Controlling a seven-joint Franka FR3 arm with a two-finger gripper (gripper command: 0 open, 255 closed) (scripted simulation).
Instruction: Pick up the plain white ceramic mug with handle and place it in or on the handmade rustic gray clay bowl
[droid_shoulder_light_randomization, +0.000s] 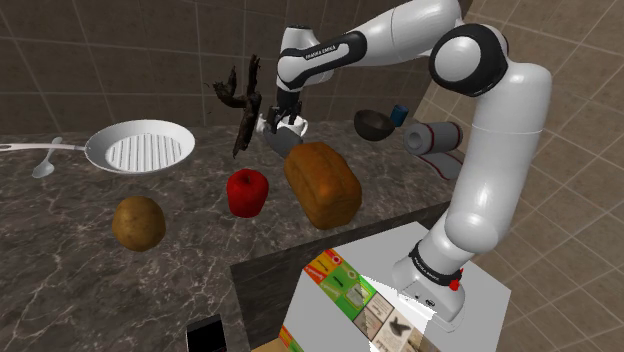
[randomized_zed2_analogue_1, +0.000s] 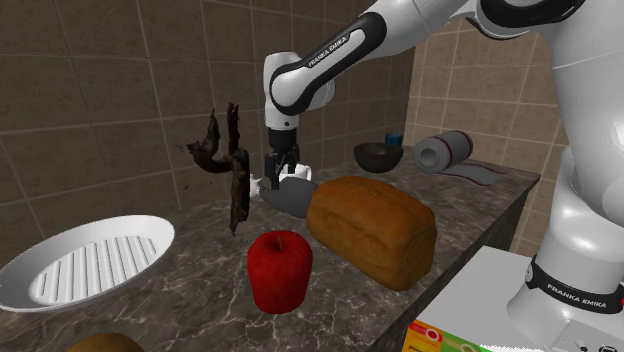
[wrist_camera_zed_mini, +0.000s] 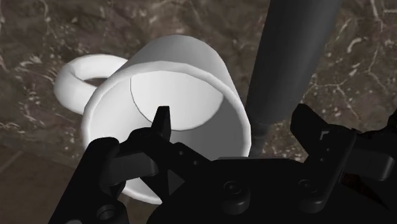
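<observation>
From the two outer views I get the wide layout. The dark marbled desk (droid_shoulder_light_randomization: 60, 215) carries everything, and the hand (droid_shoulder_light_randomization: 283, 120) hangs low over it, pointing down. A brown loaf (droid_shoulder_light_randomization: 322, 183) lies just beside the hand, on the side toward the stand. A white ribbed pan (droid_shoulder_light_randomization: 140, 148) is well apart from the hand on the opposite side. A dark twisted branch (randomized_zed2_analogue_1: 236, 165) stands upright just beside the hand, on the pan's side. A red apple (droid_shoulder_light_randomization: 247, 192) sits near the hand, next to the loaf. The dark bowl (droid_shoulder_light_randomization: 373, 124) is well apart from the hand, past the loaf's far end.

The wrist view gives me what the outer views half hide: the white mug (wrist_camera_zed_mini: 165, 83) directly under the hand, standing upright on the desk. Its long axis is upright, so that the mouth opens toward the hand, and the handle (wrist_camera_zed_mini: 79, 79) sticks out sideways.

The hand is released. Its fingers (wrist_camera_zed_mini: 162, 124) stand wide apart, one before the mouth and one outside the wall. A dark rod (wrist_camera_zed_mini: 289, 57) rises close beside the mug; I cannot tell what it is.
</observation>
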